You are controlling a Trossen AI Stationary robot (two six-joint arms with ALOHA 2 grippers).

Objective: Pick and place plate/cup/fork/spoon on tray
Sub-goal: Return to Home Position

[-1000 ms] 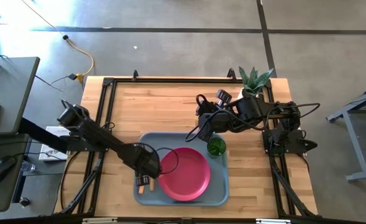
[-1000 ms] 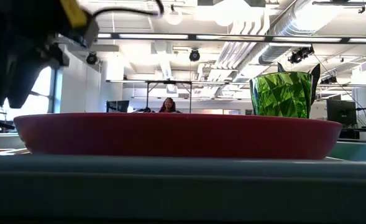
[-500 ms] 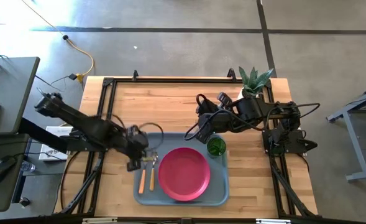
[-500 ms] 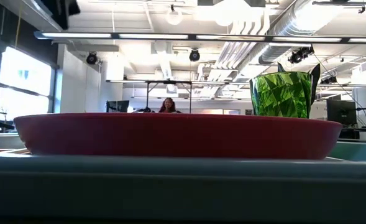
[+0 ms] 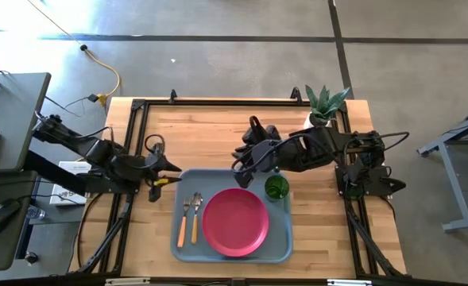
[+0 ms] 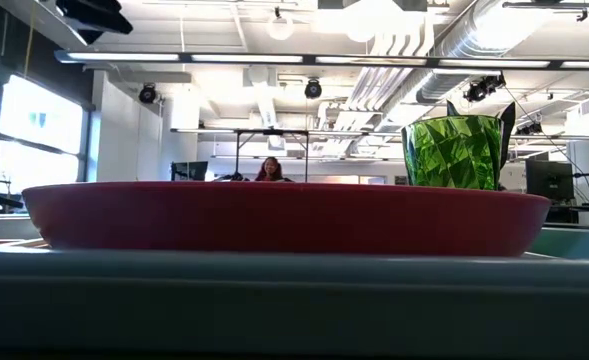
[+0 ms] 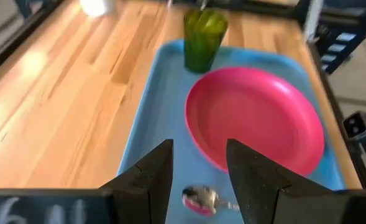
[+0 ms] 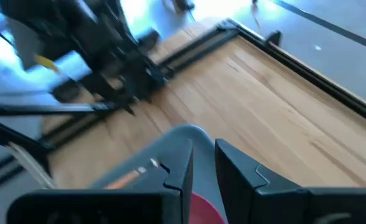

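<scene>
L tool (image 5: 164, 165) wide, off tray (image 5: 281, 250) edge; R tool (image 5: 239, 159) narrow, empty, above tray's far rim.

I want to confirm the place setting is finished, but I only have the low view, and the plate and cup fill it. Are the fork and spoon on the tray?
Observer: Yes. From above, the fork and spoon lie side by side on the tray, left of the plate.
Operator: Is the cup on the tray too?
Observer: Yes, the cup stands upright in the tray's far right corner, beside the plate.
Operator: Where are the tools?
Observer: The left tool is open over the table, left of the tray. The right tool hovers empty by the tray's far edge.
</scene>
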